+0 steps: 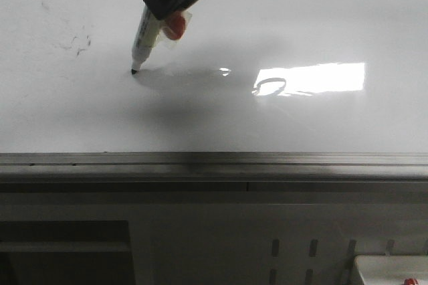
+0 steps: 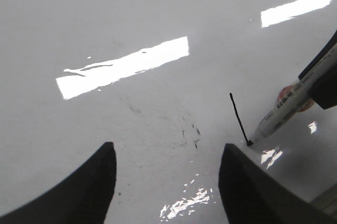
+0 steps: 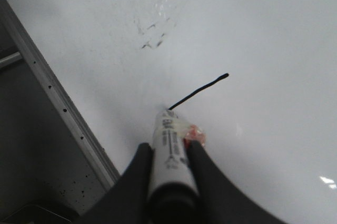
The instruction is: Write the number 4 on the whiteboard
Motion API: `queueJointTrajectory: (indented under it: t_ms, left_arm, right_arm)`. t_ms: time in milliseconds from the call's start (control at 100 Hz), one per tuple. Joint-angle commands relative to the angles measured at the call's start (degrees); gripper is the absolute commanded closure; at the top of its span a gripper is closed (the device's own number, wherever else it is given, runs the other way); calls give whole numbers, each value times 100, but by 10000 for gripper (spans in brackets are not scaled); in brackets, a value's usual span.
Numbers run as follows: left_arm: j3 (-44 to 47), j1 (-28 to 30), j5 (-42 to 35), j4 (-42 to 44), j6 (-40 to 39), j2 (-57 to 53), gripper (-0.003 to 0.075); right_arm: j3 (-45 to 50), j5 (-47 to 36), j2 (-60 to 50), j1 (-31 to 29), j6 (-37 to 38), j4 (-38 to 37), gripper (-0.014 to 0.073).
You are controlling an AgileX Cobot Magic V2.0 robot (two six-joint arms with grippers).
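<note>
The whiteboard (image 1: 281, 17) is glossy white and flat. My right gripper (image 1: 167, 21) is shut on a white marker (image 1: 148, 34) with black print. The marker is tilted and its black tip touches the board at front left. In the right wrist view the gripper (image 3: 169, 148) holds the marker (image 3: 167, 129) at the end of one thin black slanted stroke (image 3: 200, 91). That stroke (image 2: 238, 119) is the only drawn part of the number 4 that shows. My left gripper (image 2: 167, 148) is open and empty above the board, next to the marker (image 2: 284, 111).
A grey metal edge strip (image 1: 214, 159) runs along the board's near side. Faint grey smudge marks (image 1: 79, 43) lie left of the marker. A bright rectangular light patch (image 1: 314, 77) reflects at the right. A white object with a red spot (image 1: 391, 271) sits below, at front right.
</note>
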Motion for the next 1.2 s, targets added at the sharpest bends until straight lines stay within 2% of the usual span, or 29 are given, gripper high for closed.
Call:
queueJointTrajectory:
  t_ms: [0, 310, 470, 640, 890, 1190]
  left_arm:
    - [-170, -16, -336, -79, -61, 17, 332]
    - [-170, -16, -336, -54, -50, 17, 332]
    - [-170, -16, -336, -54, -50, 17, 332]
    - [-170, -16, -336, -54, -50, 17, 332]
    - [-170, -16, -336, -54, -50, 17, 332]
    - [-170, -16, -347, -54, -42, 17, 332]
  right_arm:
    - [-139, -221, -143, -118, -51, -83, 659]
    - [-139, 749, -452, -586, -51, -242, 659]
    - [-139, 1232, -561, -614, -51, -299, 659]
    - [-170, 671, -628, -585, -51, -229, 659]
    - [-706, 195, -621, -361, -114, -242, 659]
    - [-779, 197, -248, -479, -114, -296, 659]
